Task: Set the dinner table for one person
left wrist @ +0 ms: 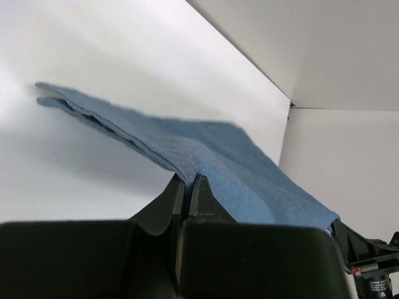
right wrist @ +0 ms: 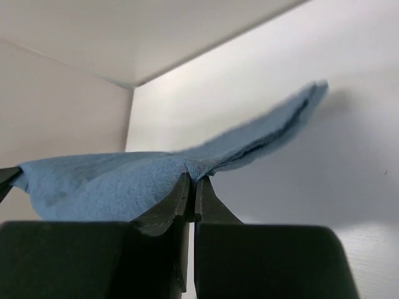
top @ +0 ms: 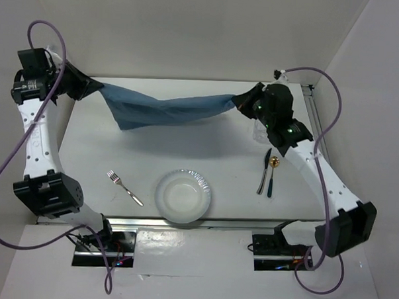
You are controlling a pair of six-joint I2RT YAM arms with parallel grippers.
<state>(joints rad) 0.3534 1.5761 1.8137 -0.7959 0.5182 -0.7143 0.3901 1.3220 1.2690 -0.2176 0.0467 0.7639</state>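
- Worktop, the dinner table: a large, flat, matte white rectangle that fills the middle of the top view. Metal rails run along its 6 o'clock edge and its 3 o'clock edge. The surface is plain and unmarked.
- A blue cloth mat hangs over the 12 o'clock part of the worktop, stretched between the two arms. It is bunched at both ends and sags most near its left end. Whether the lowest fold touches the surface cannot be told.
- Left gripper is at 10 o'clock. Its jaws are pinched tight on one end of the cloth, with no gap beyond the fabric.
- Right gripper is at 2 o'clock. Its jaws are likewise pressed together on the other end of the cloth, which fans out to the left in its wrist view.
- A white paper plate with a fluted rim lies at 6 o'clock, close to the near rail.
- A metal fork lies at the plate's 9 o'clock, apart from it, with its tines toward 10 o'clock.
- A knife and a spoon with a gold-coloured bowl lie just beside each other at the plate's 2 o'clock, near the right arm.
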